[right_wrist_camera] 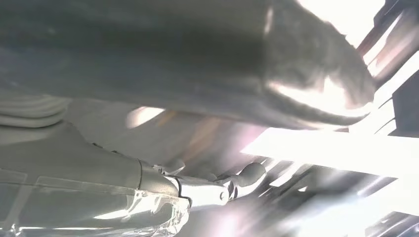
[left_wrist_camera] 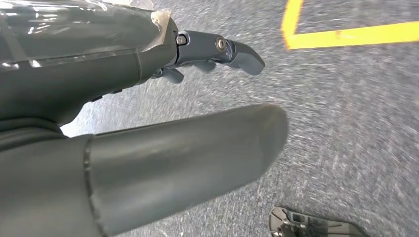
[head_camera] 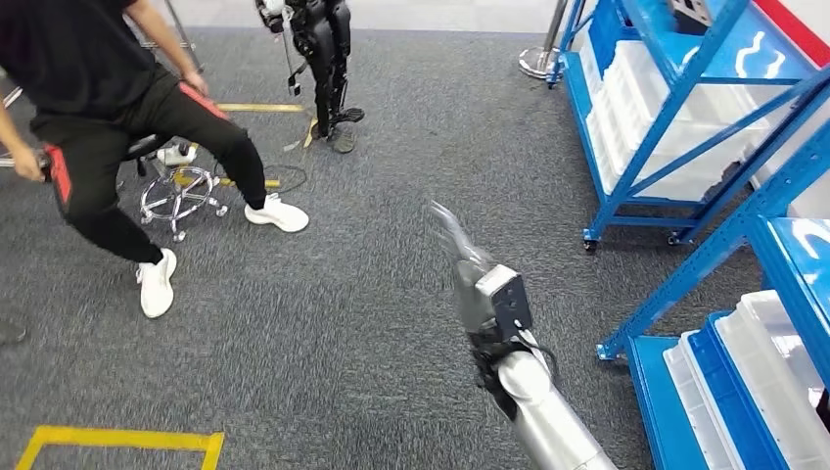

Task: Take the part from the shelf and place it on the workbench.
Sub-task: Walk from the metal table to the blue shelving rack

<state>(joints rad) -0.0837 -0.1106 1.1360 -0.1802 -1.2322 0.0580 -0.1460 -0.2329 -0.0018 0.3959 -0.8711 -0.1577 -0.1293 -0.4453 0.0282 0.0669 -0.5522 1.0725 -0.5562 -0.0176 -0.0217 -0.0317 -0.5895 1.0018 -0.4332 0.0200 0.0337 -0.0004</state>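
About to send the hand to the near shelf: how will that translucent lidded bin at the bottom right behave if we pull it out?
The translucent bin looks like thin plastic, so probably light and a bit flexible. Its smooth walls may slip in the right hand. It sits tight against a blue bin on the blue shelf, so it may drag that along.

right arm raised, left arm hanging
right hand point(head_camera: 458, 257) reaches forward, fingers extended and blurred, empty; left hand point(left_wrist_camera: 148, 123) points down with thumb and fingers apart, holding nothing.
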